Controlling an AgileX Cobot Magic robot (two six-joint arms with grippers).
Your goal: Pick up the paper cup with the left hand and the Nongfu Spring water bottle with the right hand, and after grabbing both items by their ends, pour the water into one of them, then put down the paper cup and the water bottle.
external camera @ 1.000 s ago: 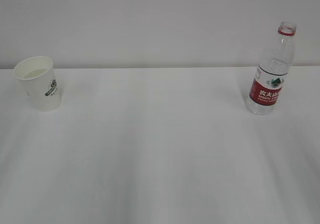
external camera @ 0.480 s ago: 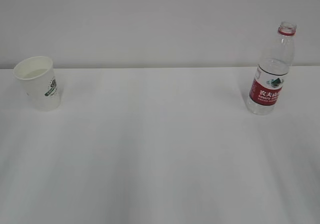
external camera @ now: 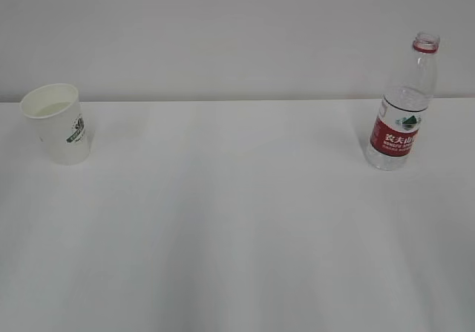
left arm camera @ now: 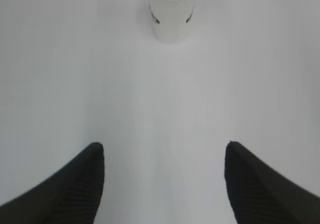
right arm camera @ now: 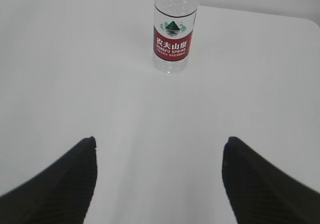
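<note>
Step in hand, as I read it: pull-back after set-down, or a pre-grasp approach; can't tell which from these views, though the pale pool inside the cup hints the pour is done. Either way neither claw holds anything. Nearest the cameras: left hand (left arm camera: 164, 184) has both black fingers spread wide, bare white worktop (external camera: 237, 235) between them, nothing gripped. Right hand (right arm camera: 159, 181) same: fingers spread wide, released, nothing between them. Both wrists point straight across the worktop toward the far edge, each lined up on its own item with the item centred in the gap and well apart from the fingertips. Neither arm shows in the exterior view. Farther out: paper cup (external camera: 58, 122) upright near the far-left corner, leaning slightly in the exterior view. Water bottle (external camera: 404, 103) upright near the far-right corner, cap off, red label facing front; water level hard to read. If retreating: pull straight back along the current line, no sideways sweep, since the cup is light and tips easily. If going in: keep each item centred, close on the cup gently low on its wall so it doesn't crush, take the bottle at the label band.
</note>
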